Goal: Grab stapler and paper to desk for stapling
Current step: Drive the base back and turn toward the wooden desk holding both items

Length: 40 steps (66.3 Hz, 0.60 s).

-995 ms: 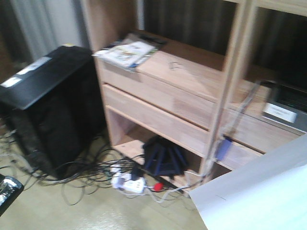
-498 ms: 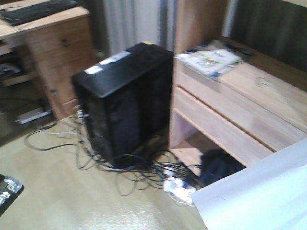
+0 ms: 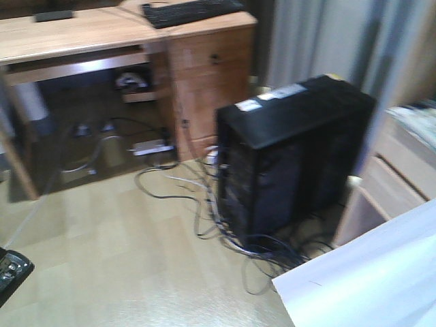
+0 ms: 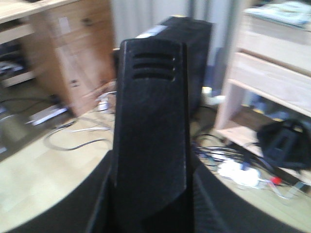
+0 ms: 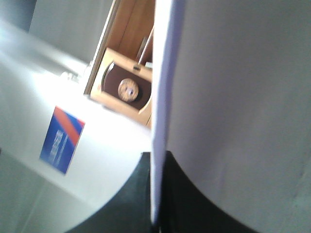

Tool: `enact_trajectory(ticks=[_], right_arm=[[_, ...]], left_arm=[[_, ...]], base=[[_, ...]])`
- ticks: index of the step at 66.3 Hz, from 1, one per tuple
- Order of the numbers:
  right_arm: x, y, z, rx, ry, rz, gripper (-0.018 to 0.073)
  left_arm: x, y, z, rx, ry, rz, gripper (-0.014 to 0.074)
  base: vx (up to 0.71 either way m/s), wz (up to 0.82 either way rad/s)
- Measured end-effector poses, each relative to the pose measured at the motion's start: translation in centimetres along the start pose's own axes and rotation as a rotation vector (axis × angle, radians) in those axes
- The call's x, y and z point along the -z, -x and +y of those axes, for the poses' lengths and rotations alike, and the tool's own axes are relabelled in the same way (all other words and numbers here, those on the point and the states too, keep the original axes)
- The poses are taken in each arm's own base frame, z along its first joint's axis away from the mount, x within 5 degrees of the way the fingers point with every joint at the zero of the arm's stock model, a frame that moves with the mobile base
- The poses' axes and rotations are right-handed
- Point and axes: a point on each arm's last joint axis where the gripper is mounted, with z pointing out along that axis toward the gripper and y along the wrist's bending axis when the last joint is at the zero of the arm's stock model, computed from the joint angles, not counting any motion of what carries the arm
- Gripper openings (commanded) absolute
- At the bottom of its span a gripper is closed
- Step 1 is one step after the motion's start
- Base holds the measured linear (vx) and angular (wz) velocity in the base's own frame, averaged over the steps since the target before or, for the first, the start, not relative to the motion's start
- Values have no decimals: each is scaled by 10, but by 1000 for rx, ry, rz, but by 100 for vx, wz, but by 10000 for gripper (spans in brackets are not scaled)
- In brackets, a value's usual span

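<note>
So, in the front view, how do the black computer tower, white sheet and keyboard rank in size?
Largest first:
computer tower
white sheet
keyboard
The sheet is cropped and nearest the camera, so its rank is unsure.

A black keyboard (image 3: pixel 194 11) lies on the light-wood desk (image 3: pixel 82 30); a computer tower (image 3: pixel 293 157) and tangled cables (image 3: pixel 269 248) sit on the floor (image 3: pixel 116 252).
</note>
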Motion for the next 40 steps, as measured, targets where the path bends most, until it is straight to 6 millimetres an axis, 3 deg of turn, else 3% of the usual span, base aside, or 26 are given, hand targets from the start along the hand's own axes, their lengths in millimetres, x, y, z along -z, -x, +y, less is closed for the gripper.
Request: enact_trajectory(ticks=[19,40], right_arm=[[0,0,0,0,0,0,-5],[0,0,0,0,0,0,-5]], left_arm=[[0,0,0,0,0,0,-7],[0,0,0,0,0,0,-7]], base=[[17,53],[20,24]])
